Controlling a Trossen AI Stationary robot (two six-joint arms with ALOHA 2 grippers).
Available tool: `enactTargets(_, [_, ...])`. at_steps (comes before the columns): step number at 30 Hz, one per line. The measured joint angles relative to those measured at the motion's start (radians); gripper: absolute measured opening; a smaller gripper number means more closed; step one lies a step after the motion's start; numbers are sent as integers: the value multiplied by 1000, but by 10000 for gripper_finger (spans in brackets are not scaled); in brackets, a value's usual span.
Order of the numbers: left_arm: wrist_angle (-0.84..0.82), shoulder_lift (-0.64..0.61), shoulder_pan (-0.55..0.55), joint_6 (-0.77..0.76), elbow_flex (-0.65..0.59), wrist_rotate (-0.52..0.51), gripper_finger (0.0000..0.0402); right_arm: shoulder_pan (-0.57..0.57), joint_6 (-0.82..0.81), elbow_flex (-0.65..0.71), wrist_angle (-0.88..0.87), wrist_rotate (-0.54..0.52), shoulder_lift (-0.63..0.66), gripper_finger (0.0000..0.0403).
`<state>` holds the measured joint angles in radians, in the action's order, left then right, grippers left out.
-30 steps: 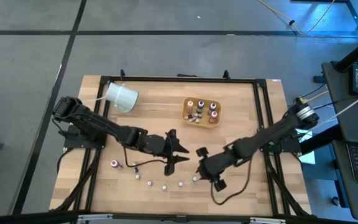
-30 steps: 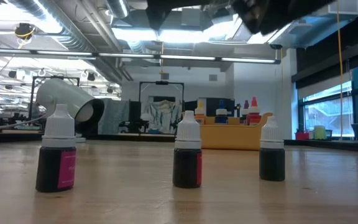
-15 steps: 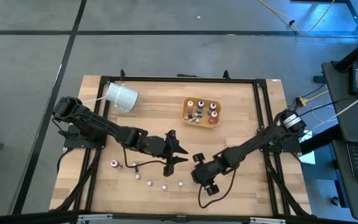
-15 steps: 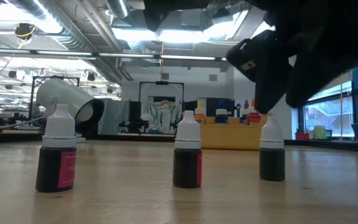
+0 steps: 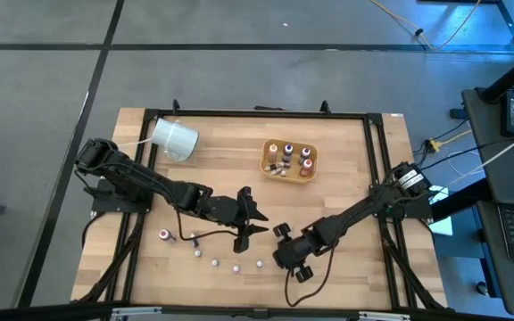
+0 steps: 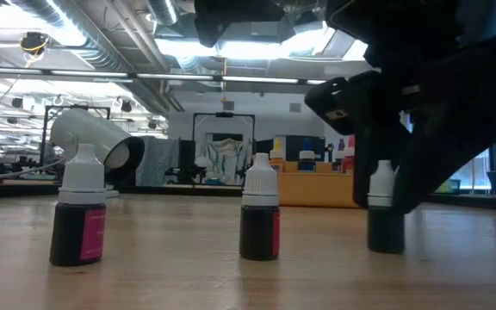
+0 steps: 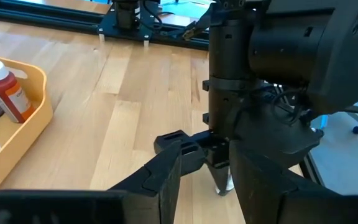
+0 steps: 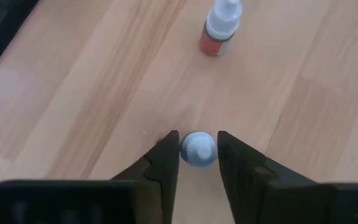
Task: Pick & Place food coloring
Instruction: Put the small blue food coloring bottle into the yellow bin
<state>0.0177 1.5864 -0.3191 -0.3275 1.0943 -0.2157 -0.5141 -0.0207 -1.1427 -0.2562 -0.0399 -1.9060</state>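
Note:
Small food coloring bottles stand upright in a row near the table's near edge, dark with white caps. My right gripper is down over the row's rightmost bottle and closing on its cap. My left gripper hovers open above the table's middle, just beyond the row, with nothing between its fingers. The tan tray at the far middle holds several more bottles. My right gripper has the bottle's white cap between its two fingers, one on each side. The fingers come from above, slanting down. The bottle stands upright with its base on the table.
A large white cylinder lies on its side at the far left. A red bottle with a white cap stands close to the rightmost one. A bottle with a pink label stands in the row, with another to its left. Black rails frame the table.
My right gripper has come down and toward the table's near-left, from above the row onto the rightmost bottle, so that its fingers now stand around the cap. The bottles stay on the table.

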Motion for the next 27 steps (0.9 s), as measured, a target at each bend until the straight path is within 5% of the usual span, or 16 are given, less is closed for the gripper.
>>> enactTargets(5, [0, 0, 0, 0, 0, -3, 132, -2, 0, 0, 4, 7, 0, 66])
enactTargets(15, [0, 0, 0, 0, 0, -2, 130, 19, -65, 0, -67, 4, 110, 67])
enactTargets(27, [0, 0, 0, 0, 0, -14, 132, 266, -208, 0, -257, -371, 537, 73])
